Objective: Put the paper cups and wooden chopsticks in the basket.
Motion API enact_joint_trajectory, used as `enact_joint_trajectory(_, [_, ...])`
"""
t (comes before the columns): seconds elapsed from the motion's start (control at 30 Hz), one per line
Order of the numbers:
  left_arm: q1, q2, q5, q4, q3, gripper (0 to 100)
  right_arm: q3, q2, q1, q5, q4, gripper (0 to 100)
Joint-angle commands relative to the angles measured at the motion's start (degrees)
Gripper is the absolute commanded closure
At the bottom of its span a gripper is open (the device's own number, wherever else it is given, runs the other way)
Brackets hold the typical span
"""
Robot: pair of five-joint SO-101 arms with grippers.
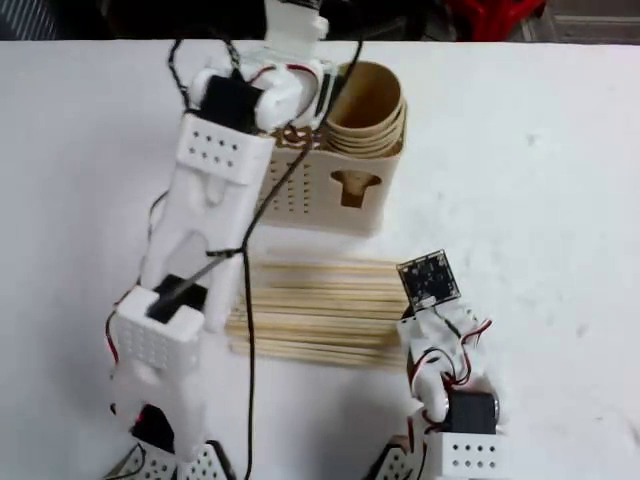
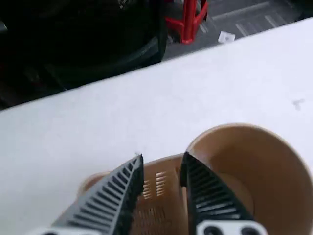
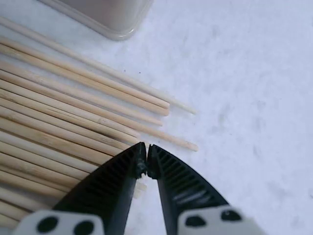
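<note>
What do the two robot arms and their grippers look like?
The left arm and right arm are white plastic with grids of small holes, black motors, and black and red cables. The left gripper and right gripper are black, tapered and ridged. A square black camera board tops the right arm.

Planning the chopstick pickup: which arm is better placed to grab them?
Right. The right gripper sits over the wooden chopsticks on the table, while the left gripper is above the basket holding the paper cups.
</note>
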Motion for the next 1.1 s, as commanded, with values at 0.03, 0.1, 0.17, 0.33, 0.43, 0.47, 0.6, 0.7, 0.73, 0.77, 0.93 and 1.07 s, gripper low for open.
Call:
enact_joint_trajectory(0.03, [-3.9,-11.1,-5.4,8.3,-10.5,86,0.5,0.0,-0.2,0.4,-0.8,98.1])
enact_joint_trajectory(0.1, [-5.3,-14.1,-6.5,13.9,-14.2,86,0.5,0.0,-0.3,0.4,-0.8,98.1])
enact_joint_trajectory(0.17, [-7.2,-16.7,-7.6,20.6,-17.4,86,0.5,0.0,-0.3,0.4,-0.8,98.1])
enact_joint_trajectory(0.33, [-16.9,-25.7,-9.1,22.5,-8.8,86,0.5,0.0,-0.4,0.4,-0.8,98.1])
enact_joint_trajectory(0.43, [-19.3,-35.9,-9.0,22.5,8.5,86,0.5,0.0,-0.3,0.4,-0.8,98.1])
enact_joint_trajectory(0.47, [-19.9,-40.3,-9.1,22.3,15.8,86,0.5,0.0,-0.3,0.4,-0.8,98.1])
enact_joint_trajectory(0.6, [-20.4,-60.2,-9.2,19.0,47.6,85,0.5,0.0,-0.3,0.4,-0.8,98.1])
enact_joint_trajectory(0.7, [-23.2,-75.5,-9.2,7.2,75.5,85,0.5,0.0,-0.4,0.4,-0.8,98.1])
enact_joint_trajectory(0.73, [-24.1,-80.5,-9.2,1.9,84.9,85,0.5,0.0,-0.3,0.4,-0.8,98.1])
enact_joint_trajectory(0.77, [-25.3,-85.1,-9.3,-3.8,93.9,85,0.5,0.0,-0.3,0.4,-0.8,98.1])
enact_joint_trajectory(0.93, [-29.3,-104.3,-20.0,-27.9,127.1,85,0.5,0.0,-0.3,0.4,-0.8,98.1])
enact_joint_trajectory(1.07, [-31.0,-113.4,-19.6,-33.3,140.0,85,0.5,0.0,-0.3,0.4,-0.8,98.1])
